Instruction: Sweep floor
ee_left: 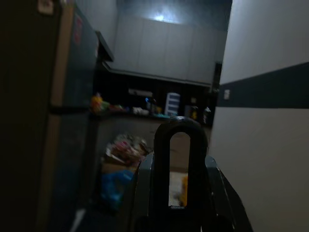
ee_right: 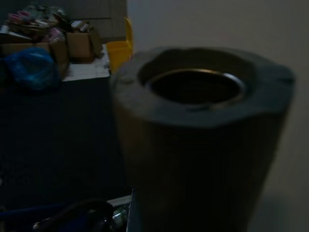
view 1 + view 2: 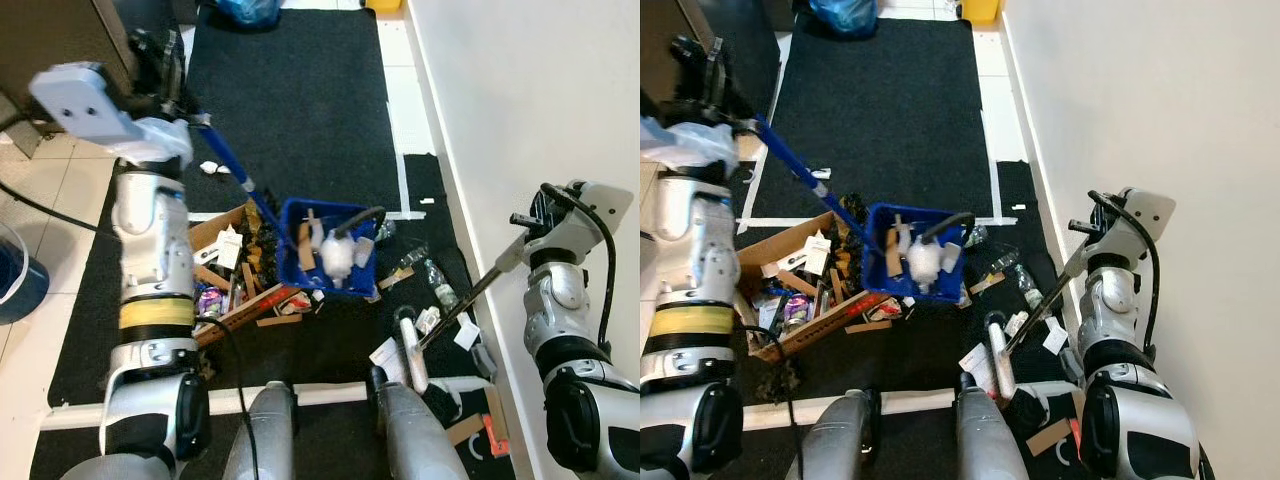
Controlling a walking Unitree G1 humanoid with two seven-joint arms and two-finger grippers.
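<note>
Blue dustpan [image 3: 330, 250] — litter-filled

Black mat [image 3: 300, 100] along the white wall [image 3: 540, 90], blue bag [image 3: 248, 10] and yellow bin [image 3: 383, 4] at the mat's far end, blue bucket [image 3: 18, 280] off its left edge.

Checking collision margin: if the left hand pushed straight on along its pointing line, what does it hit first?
Looks free nearby: the left hand points down a dim hallway toward a blue bag on the floor; depth unclear.

Left gripper [image 3: 170, 75] apparently holding blue dustpan [image 3: 328, 245], trash-filled, above black mat [image 3: 300, 110].
</note>
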